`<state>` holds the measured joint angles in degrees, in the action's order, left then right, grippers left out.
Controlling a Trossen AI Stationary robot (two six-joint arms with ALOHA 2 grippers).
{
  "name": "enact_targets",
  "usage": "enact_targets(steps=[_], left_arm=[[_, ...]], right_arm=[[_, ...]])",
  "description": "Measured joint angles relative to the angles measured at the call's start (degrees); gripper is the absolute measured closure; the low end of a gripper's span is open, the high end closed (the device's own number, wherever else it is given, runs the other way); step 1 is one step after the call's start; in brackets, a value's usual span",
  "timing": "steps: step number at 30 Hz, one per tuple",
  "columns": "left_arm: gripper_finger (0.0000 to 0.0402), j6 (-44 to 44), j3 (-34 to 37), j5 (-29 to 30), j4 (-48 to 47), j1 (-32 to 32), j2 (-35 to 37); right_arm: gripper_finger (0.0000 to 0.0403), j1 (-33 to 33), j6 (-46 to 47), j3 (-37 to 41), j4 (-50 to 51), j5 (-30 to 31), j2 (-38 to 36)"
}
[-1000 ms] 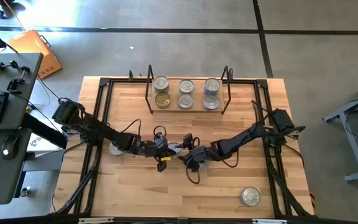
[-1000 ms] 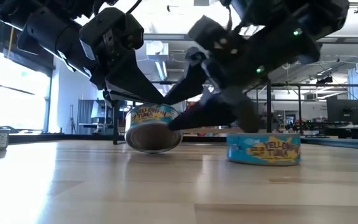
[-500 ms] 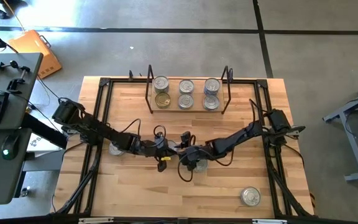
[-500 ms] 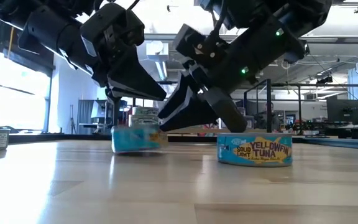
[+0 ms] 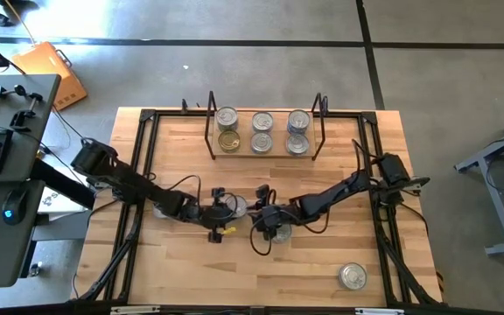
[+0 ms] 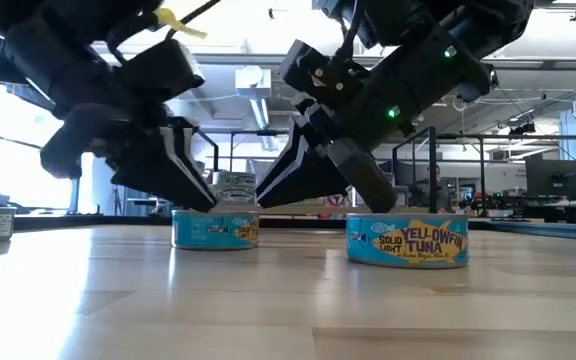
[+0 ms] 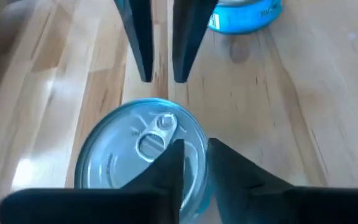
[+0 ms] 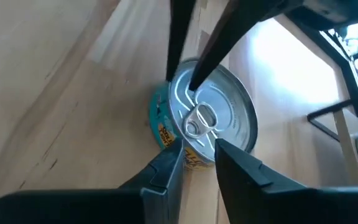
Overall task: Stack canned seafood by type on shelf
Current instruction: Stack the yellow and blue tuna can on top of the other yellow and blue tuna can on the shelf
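L gripper (image 6: 204, 196) is sitting tips-down on the blue-label can (image 6: 215, 229), fingers only slightly apart, nothing clamped. R gripper (image 6: 354, 196) is at the yellowfin tuna can (image 6: 408, 242) just beside it; can't tell if it's clamping anything.

Risk, my read: you're running both wrists v. close, so either lift could be knocking the other arm or tipping a can.

Shelf (image 5: 275, 154) is standing well apart at table rear w/ shelved cans (image 5: 262, 131) in three columns. Stray can (image 5: 352, 276) is lying near the front-R corner. The neighbouring arm is the main obstruction.
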<state>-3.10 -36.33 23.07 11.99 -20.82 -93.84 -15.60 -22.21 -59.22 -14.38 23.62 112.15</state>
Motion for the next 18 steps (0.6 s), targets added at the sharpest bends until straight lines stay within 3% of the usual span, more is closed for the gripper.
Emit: enact_targets(steps=[4,7,10,14,18], left_arm=[[0.0299,1.06,-0.33,-0.72,0.19,0.22,-1.74],[0.0295,3.55,-0.36,-1.69,0.49,0.18,-3.04],[0.0322,3.86,-0.56,-1.39,0.76,0.18,-3.94],[0.0384,3.48,-0.51,-1.39,0.93,0.1,-3.61],[0.0392,3.22,-0.29,-2.0,5.19,0.14,-3.63]], right_arm=[[0.032,-0.92,2.25,0.05,3.74,2.08,-3.86],[0.032,-1.87,5.56,0.04,7.83,2.73,-8.44],[0.032,-2.74,9.72,0.04,11.56,1.11,-12.61],[0.032,-2.9,12.55,0.02,13.63,-7.25,-14.38],[0.0319,-2.26,14.56,0.04,14.62,-10.44,-13.33]])
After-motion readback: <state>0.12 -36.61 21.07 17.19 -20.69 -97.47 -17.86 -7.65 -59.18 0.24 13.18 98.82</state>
